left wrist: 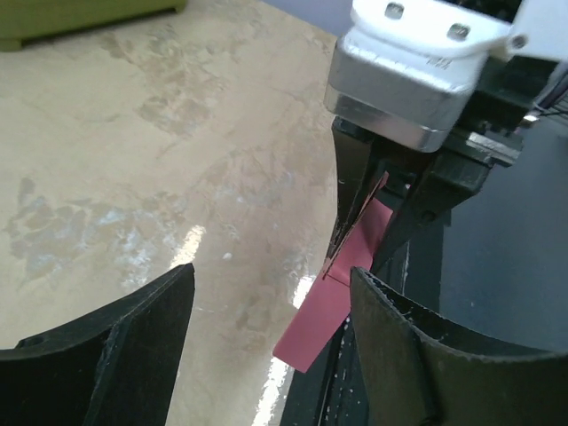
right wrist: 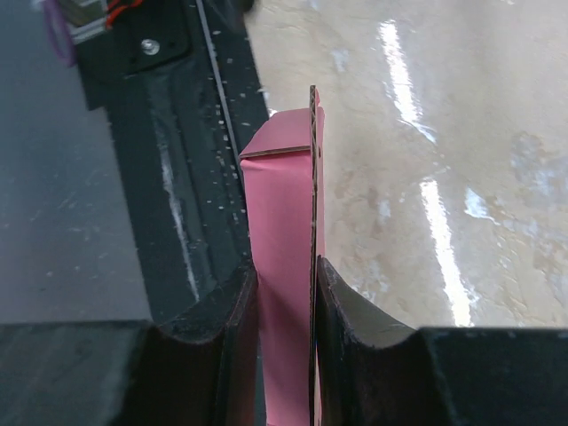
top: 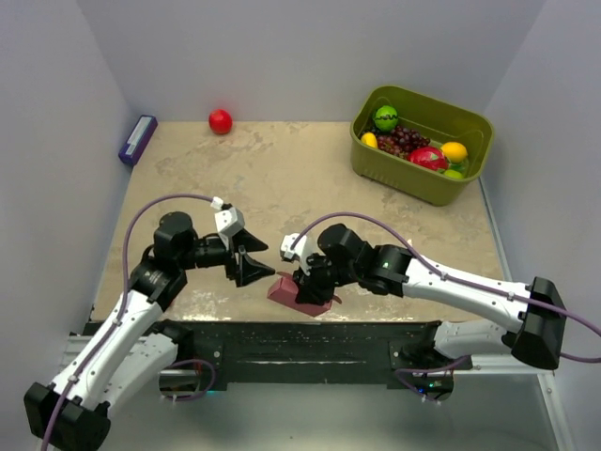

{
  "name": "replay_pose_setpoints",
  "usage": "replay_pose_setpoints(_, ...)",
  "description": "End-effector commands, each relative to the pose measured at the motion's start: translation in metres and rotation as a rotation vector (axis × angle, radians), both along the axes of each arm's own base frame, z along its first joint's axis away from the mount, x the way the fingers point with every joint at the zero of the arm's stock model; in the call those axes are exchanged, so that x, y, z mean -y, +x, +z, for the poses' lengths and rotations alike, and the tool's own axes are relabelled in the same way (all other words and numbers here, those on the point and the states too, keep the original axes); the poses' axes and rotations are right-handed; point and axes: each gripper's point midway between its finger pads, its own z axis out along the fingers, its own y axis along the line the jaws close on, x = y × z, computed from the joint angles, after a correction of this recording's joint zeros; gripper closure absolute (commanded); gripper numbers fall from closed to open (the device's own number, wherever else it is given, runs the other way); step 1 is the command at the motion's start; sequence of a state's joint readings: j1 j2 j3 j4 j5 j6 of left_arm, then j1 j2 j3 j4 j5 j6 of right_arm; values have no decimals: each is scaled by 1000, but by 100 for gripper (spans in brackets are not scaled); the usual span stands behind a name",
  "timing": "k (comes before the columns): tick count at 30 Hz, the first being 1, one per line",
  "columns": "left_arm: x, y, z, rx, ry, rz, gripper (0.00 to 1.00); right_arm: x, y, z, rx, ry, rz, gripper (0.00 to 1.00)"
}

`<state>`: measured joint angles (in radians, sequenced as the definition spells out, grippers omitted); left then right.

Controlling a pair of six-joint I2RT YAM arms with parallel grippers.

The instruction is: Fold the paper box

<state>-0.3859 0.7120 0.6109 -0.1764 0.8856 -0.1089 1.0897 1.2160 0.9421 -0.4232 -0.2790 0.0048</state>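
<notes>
Top external view is showing the left hand hovering with fingers apart just left of the paper box, likely readying to press a flap. The right hand is clamping its pink panel at the desk's near edge, steadying it.

Overhead; wrist close-ups of paper box

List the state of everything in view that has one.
right gripper: shut on the box.
box: partly folded, pinched between the fingers.
left gripper: open, empty, facing the box.
basket: upright, holding fruit.
red ball: loose at the far side of the table.
purple block: lying by the left wall.
</notes>
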Motion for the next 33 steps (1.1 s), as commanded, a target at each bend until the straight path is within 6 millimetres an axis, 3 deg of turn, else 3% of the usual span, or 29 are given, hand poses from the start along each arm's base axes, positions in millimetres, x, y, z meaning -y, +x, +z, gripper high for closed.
replay_pose_setpoints(1,12,-14,3,36,5,-129,26,-8,-15,17,-61,55,128,85)
replay_pose_setpoints(4,18,-16,-4,11,20,-152,28,-9,-15,15,-76,55,140,86)
replay_pose_setpoints(7,19,-15,-6,14,31,-145,37,-9,-13,11,-85,46,140,86)
replay_pose_setpoints(18,28,-21,-19,-29,63,-181,40,-9,-10,8,-93,41,136,87)
replay_pose_setpoints(29,30,-24,-20,-20,70,-190,82,-8,-8,8,-90,40,133,89)
replay_pose_setpoints(30,30,-25,-19,-22,68,-195,95,-8,-8,7,-90,38,130,89)
replay_pose_setpoints(31,31,-26,-19,-20,68,-202,100,-8,-8,8,-88,38,129,89)
replay_pose_setpoints(33,32,-30,-18,-14,66,-221,100,-7,-8,8,-88,38,129,90)
